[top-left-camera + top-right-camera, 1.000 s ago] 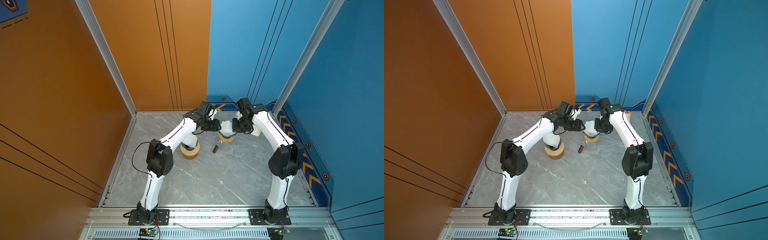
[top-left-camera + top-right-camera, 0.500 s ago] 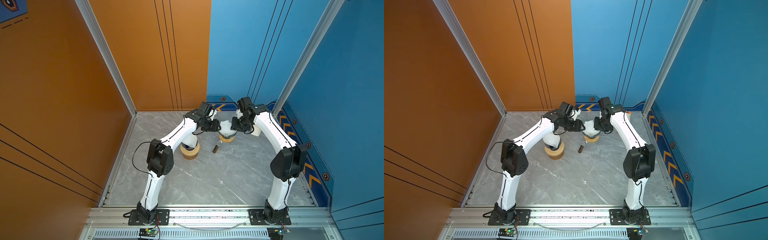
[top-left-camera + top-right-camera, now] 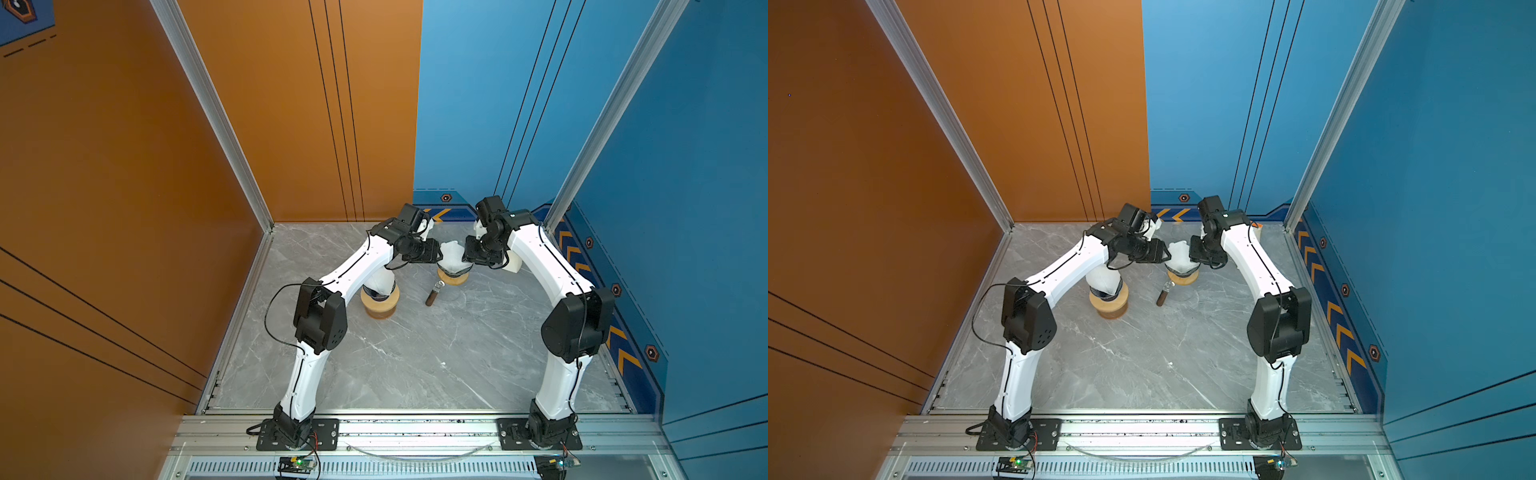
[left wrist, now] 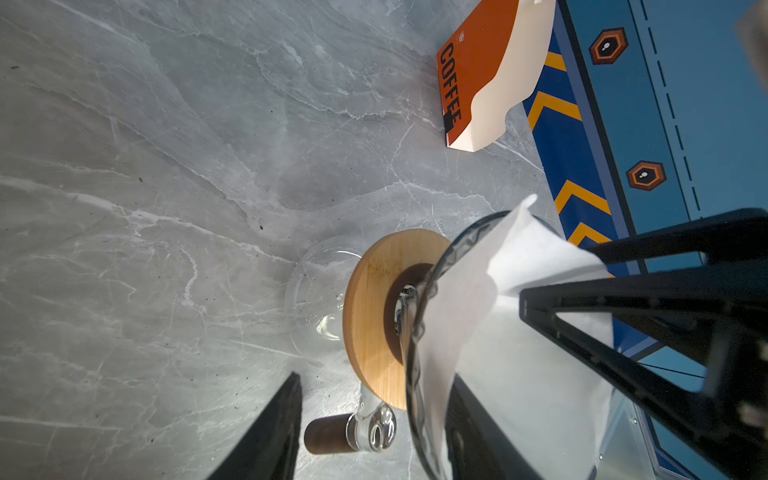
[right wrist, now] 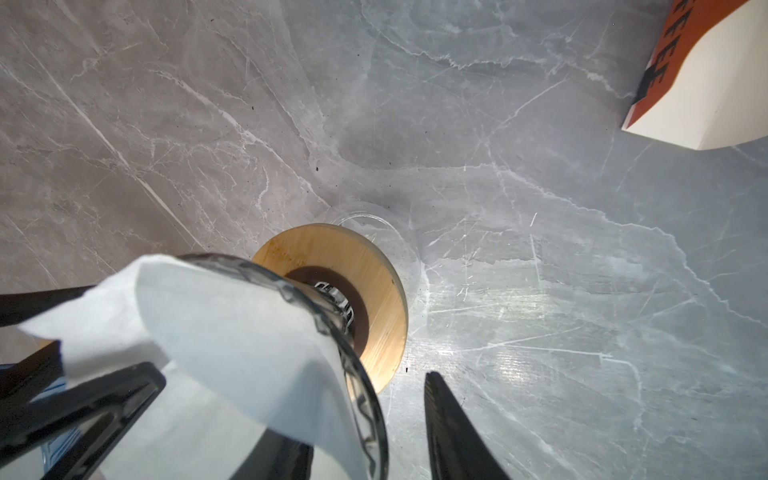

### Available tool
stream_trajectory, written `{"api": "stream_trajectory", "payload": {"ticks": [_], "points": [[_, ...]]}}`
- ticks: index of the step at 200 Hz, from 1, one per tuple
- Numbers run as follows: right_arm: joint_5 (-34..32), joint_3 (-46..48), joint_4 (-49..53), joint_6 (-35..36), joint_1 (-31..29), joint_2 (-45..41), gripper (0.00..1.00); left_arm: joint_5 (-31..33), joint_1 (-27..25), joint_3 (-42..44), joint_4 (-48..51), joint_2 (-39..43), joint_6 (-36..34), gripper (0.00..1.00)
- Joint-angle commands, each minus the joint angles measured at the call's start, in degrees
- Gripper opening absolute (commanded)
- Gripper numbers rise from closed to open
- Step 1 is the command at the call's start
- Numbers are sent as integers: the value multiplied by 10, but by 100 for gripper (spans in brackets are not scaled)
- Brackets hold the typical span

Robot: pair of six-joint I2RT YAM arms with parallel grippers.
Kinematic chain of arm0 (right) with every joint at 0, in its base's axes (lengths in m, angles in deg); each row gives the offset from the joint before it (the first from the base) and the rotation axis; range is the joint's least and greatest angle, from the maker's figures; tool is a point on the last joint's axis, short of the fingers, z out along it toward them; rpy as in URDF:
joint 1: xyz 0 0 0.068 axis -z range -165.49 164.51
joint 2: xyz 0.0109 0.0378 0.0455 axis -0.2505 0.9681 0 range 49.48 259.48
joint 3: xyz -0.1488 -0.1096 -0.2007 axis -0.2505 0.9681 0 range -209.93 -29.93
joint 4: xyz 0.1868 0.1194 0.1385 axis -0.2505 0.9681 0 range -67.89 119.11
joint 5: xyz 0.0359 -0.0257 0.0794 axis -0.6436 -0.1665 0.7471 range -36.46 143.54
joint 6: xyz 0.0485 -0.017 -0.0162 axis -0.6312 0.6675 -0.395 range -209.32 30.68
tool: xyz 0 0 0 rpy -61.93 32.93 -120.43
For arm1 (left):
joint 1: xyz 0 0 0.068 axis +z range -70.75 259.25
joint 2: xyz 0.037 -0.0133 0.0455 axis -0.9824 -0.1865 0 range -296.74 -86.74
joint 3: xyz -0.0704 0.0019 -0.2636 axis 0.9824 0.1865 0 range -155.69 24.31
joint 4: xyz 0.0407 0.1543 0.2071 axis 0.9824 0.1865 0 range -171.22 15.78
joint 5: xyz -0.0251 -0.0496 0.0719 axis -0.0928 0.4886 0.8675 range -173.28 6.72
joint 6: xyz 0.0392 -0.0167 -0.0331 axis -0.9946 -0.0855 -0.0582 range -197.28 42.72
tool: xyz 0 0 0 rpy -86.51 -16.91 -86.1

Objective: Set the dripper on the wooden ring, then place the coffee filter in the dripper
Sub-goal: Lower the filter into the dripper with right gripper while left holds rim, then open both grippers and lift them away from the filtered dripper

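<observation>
Counted two grippers: the left gripper (image 3: 435,254) and the right gripper (image 3: 468,255), facing each other at the far middle of the table (image 3: 415,353). Counted two drippers. Found the dripper (image 3: 453,274) between both grippers, upright on its round wood base (image 4: 370,316). Found the second dripper (image 3: 378,297) to the left of it in both top views, on a wood base of its own, half hidden under the left arm (image 3: 357,266); saw white inside, but could not confirm a filter there. Counted one sure filter (image 4: 490,332). Counted one box (image 4: 486,79), orange and white, marked COFFEE, lying on the table well apart from the dripper. Counted one small brown cylinder (image 3: 430,297) with a glass end, lying just beside the wood base.

Found the filter seated inside the dripper, with crumpled corners standing above it. In the left wrist view, saw the left gripper spread wide and holding nothing: one finger (image 4: 644,291) in front of the filter, the other clear of the dripper. In the right wrist view, saw the right gripper likewise wide and empty, with the filter and the near side of the dripper between its fingers (image 5: 449,428). Could not tell any contact with the paper.
</observation>
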Motion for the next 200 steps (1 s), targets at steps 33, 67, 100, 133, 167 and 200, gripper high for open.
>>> {"api": "stream_trajectory", "payload": {"ticks": [33,67,100,133,167,200], "points": [[-5,-11,-14,-7,-2,-54,52,16,0,-6,12,57,-5,65],[-6,6,-39,-7,-3,-89,56,26,-2,-2,12,82,-7,71],[-39,56,-99,10,-4,-152,64,52,-4,16,12,127,-22,79],[-74,150,-176,39,-2,-230,74,111,-9,66,12,202,-51,85],[-131,250,-251,59,3,-315,93,200,-13,149,-2,301,-75,97],[-141,312,-288,63,30,-378,100,260,-7,293,-66,432,-80,98]]}}
